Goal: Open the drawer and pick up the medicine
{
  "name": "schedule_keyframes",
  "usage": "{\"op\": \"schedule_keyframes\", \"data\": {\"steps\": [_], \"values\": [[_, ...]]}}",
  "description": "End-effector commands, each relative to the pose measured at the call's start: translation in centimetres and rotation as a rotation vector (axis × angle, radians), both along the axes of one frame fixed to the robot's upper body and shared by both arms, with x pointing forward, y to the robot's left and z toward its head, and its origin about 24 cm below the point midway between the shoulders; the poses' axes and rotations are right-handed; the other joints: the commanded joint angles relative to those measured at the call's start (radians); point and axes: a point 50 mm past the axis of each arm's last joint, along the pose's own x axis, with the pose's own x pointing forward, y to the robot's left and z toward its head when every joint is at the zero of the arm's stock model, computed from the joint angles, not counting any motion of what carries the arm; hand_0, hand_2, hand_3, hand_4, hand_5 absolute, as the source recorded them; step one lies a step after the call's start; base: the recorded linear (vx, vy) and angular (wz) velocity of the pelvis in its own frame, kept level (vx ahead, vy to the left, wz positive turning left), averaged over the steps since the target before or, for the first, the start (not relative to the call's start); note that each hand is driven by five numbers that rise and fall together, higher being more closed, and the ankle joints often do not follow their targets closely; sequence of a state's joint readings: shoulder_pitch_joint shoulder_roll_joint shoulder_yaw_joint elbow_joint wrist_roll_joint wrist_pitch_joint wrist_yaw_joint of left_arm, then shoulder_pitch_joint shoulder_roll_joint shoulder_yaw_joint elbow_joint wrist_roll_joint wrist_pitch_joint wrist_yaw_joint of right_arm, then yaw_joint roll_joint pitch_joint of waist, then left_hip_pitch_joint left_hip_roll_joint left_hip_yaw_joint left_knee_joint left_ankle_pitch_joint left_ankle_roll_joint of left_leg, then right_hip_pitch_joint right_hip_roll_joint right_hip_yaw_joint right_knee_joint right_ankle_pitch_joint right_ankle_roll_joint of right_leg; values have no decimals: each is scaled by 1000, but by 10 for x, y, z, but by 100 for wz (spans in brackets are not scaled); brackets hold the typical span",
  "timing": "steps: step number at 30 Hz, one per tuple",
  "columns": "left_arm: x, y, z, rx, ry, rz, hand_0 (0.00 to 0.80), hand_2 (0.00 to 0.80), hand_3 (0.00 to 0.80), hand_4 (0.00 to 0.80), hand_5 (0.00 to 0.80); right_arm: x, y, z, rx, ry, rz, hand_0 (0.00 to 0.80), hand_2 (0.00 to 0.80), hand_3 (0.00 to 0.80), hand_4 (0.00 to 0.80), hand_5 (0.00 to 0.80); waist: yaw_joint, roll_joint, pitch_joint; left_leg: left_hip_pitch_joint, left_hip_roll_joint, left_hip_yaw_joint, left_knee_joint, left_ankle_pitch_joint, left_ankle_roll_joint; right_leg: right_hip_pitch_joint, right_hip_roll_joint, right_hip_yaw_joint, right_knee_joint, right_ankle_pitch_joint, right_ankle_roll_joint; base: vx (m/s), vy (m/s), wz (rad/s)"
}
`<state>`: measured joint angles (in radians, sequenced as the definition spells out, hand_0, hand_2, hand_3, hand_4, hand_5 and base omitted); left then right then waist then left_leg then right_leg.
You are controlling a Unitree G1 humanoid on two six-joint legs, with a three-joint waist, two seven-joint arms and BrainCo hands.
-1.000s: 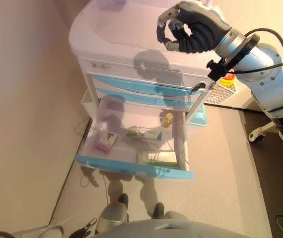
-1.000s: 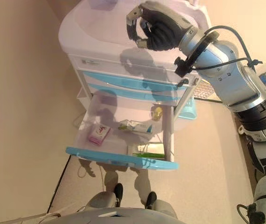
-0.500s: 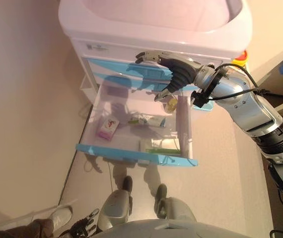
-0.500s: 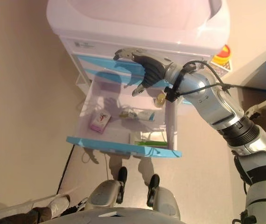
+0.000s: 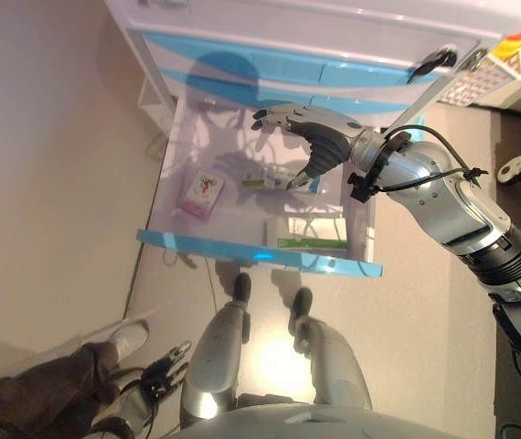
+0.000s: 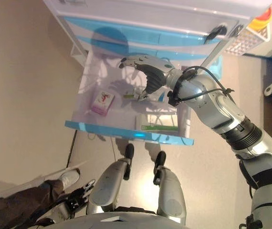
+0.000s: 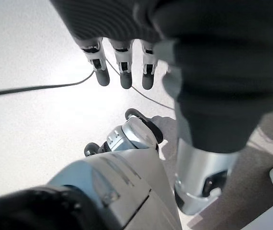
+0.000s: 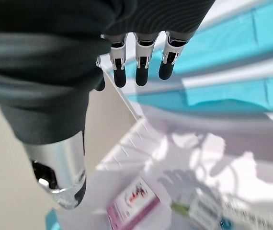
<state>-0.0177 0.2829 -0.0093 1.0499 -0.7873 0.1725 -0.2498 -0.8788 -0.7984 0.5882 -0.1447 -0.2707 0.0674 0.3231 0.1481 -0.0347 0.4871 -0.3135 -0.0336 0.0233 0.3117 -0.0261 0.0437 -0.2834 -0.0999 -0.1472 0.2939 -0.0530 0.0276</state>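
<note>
**Listener:** Where are we in the task?

**Operator:** The drawer (image 5: 260,256) of the cart (image 5: 334,55) is already pulled out, so I am on the pick-up step. My right robot hand (image 5: 308,137) hangs above the drawer's middle, fingers spread apart and holding nothing, thumb pointing down towards the medicine.

**Listener:** Which medicine?

**Operator:** Several packs lie on the drawer floor. A pink box (image 5: 200,195) sits near the robot's left wall. A white and green box (image 5: 308,234) lies by the blue front. A third, pale pack (image 5: 270,179) lies in the middle, just under my thumb tip; I judge that one the nearest target. I cannot tell whether the thumb touches it.

**Listener:** What does the next move need?

**Operator:** I think I must lower the hand further, set fingers and thumb on either side of one pack, then close and lift clear of the drawer walls.

**Listener:** Anything you cannot see?

**Operator:** Part of the middle pack is hidden behind my hand. The cart's top is cut off. My left robot hand (image 7: 122,72) hangs idle, low over the floor (image 7: 31,120), fingers straight and empty.
</note>
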Motion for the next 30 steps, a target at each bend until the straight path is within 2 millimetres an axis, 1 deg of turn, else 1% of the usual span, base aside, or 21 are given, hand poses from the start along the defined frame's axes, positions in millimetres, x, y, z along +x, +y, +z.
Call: {"op": "schedule_keyframes", "data": {"steps": [1,3,7,12,15,23,30], "values": [[-20,5,-4,6,49,10,0,0,0,0,0,-2,13,14,-16,-154,20,0,0,0,0,0,21,14,-4,-4,-38,-6,-24,-85,21,-24,-28,-3,132,-86,46,-71,17,4],[-16,4,-3,6,39,10,0,0,0,0,0,4,11,10,-35,-172,-19,0,0,0,0,0,23,19,5,-16,-39,-6,-20,-83,21,-36,-28,-6,137,-84,45,-58,18,3],[-10,-1,0,1,10,1,0,0,0,0,0,21,3,0,-71,-219,-109,0,0,0,0,0,32,37,33,-44,-43,-8,-7,-78,20,-61,-30,-14,144,-85,38,-62,23,1],[-9,-7,0,-13,-2,-24,0,0,0,0,0,38,-7,-7,-114,-255,-205,0,0,0,0,0,45,53,33,-76,-50,-18,0,-74,20,-90,-32,-23,148,-84,32,-14,25,3],[-7,-11,1,-21,-8,-43,0,0,0,0,0,46,-9,-11,-126,-273,-240,0,0,0,0,0,52,61,33,-100,-54,-21,13,-77,20,-110,-36,-30,157,-87,29,-6,10,1],[-5,-19,2,-32,-21,-71,0,0,0,0,0,57,-10,-17,-175,-354,-282,0,0,0,0,0,67,76,33,-119,-55,-24,13,-74,21,-129,-42,-40,159,-83,28,-8,30,8],[1,-24,4,-36,-38,-84,0,0,0,0,0,64,-9,-18,-141,-327,-312,0,0,0,0,0,80,86,33,-138,-59,-30,16,-66,18,-144,-47,-53,162,-79,27,-6,12,3]]}}
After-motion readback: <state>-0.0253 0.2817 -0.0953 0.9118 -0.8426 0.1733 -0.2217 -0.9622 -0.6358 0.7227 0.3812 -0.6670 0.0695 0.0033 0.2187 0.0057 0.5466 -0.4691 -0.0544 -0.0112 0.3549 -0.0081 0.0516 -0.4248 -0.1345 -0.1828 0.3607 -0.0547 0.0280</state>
